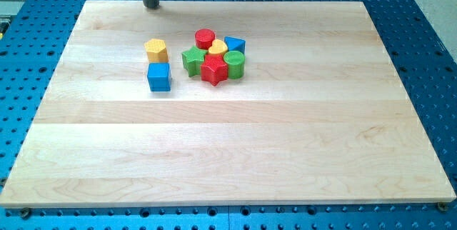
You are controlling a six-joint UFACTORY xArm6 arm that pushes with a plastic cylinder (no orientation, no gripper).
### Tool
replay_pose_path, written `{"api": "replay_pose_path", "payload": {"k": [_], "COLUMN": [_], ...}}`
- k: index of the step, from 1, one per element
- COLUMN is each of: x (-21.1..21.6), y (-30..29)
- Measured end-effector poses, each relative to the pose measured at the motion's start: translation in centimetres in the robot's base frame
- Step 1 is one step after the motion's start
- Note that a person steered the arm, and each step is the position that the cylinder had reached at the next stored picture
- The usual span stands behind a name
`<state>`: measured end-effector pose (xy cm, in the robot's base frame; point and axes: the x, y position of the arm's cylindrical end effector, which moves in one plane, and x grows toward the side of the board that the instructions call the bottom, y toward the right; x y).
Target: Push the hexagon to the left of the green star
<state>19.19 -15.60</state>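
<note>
A yellow hexagon block (156, 50) sits on the wooden board, left of a tight cluster of blocks. The green star (192, 60) is the cluster's leftmost block, a short gap to the right of the hexagon. A blue cube (159, 77) lies just below the hexagon. My tip (151, 6) is at the board's top edge, above the hexagon and well apart from it, touching no block.
The cluster also holds a red cylinder (205, 38), a yellow block (218, 48), a blue block (235, 45), a red star (213, 70) and a green cylinder (234, 63). The wooden board (228, 151) lies on a blue perforated table.
</note>
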Motion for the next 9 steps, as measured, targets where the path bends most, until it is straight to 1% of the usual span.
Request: {"api": "replay_pose_path", "payload": {"k": [9], "x": [0.0], "y": [2.1]}}
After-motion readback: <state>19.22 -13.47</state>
